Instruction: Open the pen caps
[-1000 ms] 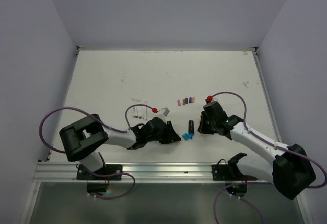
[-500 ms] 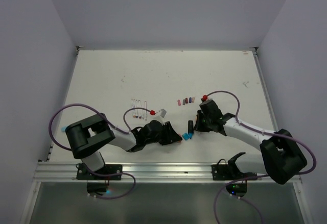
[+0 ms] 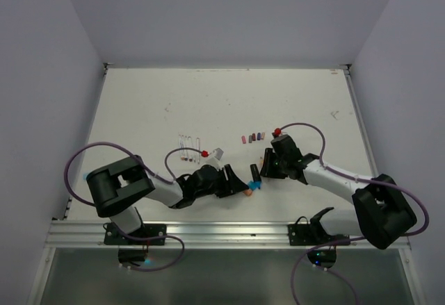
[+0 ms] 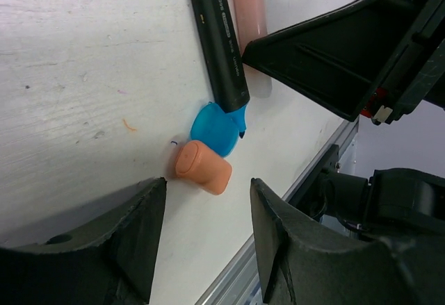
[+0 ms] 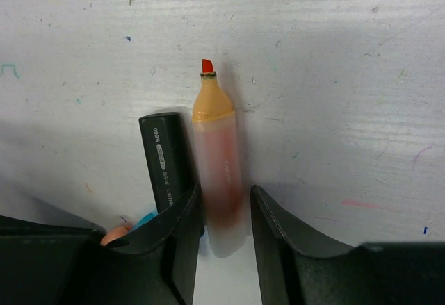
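Note:
An orange cap point(image 4: 201, 169) lies on the table against a blue cap point(image 4: 215, 128), which sits at the end of a black marker point(image 4: 221, 48). My left gripper point(image 4: 205, 246) is open and empty, its tips just short of the orange cap. A salmon marker point(image 5: 219, 173), uncapped with its orange tip bare, lies beside the black marker point(image 5: 167, 166). My right gripper point(image 5: 226, 249) is open and straddles the salmon marker's rear end. In the top view both grippers point(image 3: 240, 188) point(image 3: 266, 169) meet at the markers. Several tiny caps point(image 3: 252, 137) lie in a row behind.
Thin pen barrels point(image 3: 186, 149) lie left of the tiny caps. The table's near edge and metal rail point(image 3: 222, 232) run just in front of my left gripper. The two grippers are a few centimetres apart.
My left gripper has stayed by the blue cap, and an orange cap now shows beside it. My right gripper has moved left and settled over the markers.

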Robot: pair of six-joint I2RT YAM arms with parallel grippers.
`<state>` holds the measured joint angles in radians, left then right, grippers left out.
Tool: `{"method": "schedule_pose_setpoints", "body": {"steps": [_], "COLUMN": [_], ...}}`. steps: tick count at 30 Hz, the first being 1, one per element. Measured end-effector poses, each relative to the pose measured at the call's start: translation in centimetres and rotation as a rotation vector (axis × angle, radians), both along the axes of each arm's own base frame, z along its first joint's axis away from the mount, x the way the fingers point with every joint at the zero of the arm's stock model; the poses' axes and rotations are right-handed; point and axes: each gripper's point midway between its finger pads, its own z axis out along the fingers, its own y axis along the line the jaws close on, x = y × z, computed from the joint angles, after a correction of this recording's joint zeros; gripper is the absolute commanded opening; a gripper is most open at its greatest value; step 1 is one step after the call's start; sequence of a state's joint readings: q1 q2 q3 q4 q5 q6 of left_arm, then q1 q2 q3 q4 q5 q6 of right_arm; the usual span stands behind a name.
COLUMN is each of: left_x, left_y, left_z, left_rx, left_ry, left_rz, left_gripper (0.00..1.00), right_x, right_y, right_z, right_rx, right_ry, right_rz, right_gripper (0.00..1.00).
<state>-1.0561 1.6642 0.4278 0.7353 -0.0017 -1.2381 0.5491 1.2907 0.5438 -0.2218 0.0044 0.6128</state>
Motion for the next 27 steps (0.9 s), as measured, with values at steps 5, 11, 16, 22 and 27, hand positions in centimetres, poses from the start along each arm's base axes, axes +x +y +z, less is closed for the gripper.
{"method": "schedule_pose_setpoints", "body": {"steps": [5,11,16,22,27], "left_x": [0.1,0.9,1.8,3.9,5.3], "left_y": [1.6,4.4,7.8,14.0,19.0], "left_z": [0.3,3.2,6.8,8.3,7.2], "left_rx": [0.044,0.098,0.118,0.185,0.325], "left_ry": [-0.007,-0.070,-0.135,-0.147,-0.098], "left_rz": [0.037,0.123,0.217,0.388,0.513], "left_gripper": [0.57,0.62,0.74,0.77,0.83], "right_x": [0.0,-0.2,-0.6,0.1,0.0], "right_y": [0.0,-0.2,0.0,2.3,3.4], "right_z": [0.1,0.2,1.4,6.8,11.2], "right_rx": [0.001,-0.006,0.023,0.159,0.247], "right_ry": [-0.002,0.000,-0.015,-0.115,-0.178], "right_rz": [-0.001,0.003,0.023,0.088,0.134], "right_gripper": [0.41,0.41,0.41,0.42,0.42]}}
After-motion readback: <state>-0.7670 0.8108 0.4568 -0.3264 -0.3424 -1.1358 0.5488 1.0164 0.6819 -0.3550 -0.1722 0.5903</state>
